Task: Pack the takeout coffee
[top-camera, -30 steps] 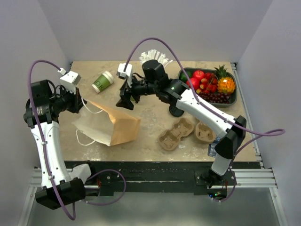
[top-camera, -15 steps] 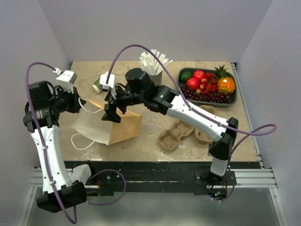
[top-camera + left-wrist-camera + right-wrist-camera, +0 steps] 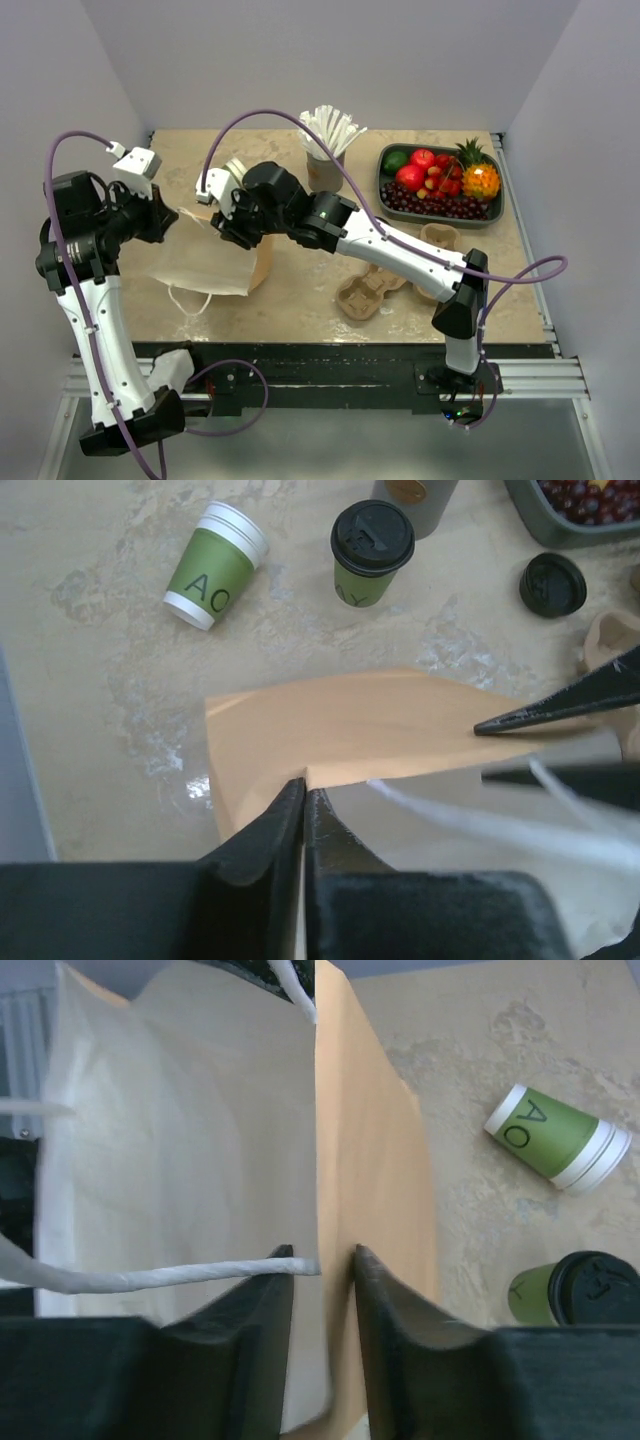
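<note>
left tool [image 3: 303, 788] pinches paper bag [image 3: 350, 730]; right tool [image 3: 322, 1256], spread, straddles its rim; beige stone tabletop [image 3: 100, 680], white walls [image 3: 300, 60].

Overall: bright, even white light from above; colours read true in the top view.
Shadows: faint and soft-edged on the table [image 3: 300, 300], lying close beside each thing.
Glare: pale sheen on the table just beside the bag [image 3: 340, 730] in the left wrist view; the bag's inside is washed out in the right wrist view.
Focus, left wrist: coffee [image 3: 371, 555] and table grain sharp; left fingers [image 3: 265, 830] and white handle [image 3: 470, 815] blurred.
Focus, right wrist: right fingers [image 3: 250, 1310] soft; the bag's near edge smeared.
Distortion: walls [image 3: 570, 120] splay outward at the top view's edges.
</note>
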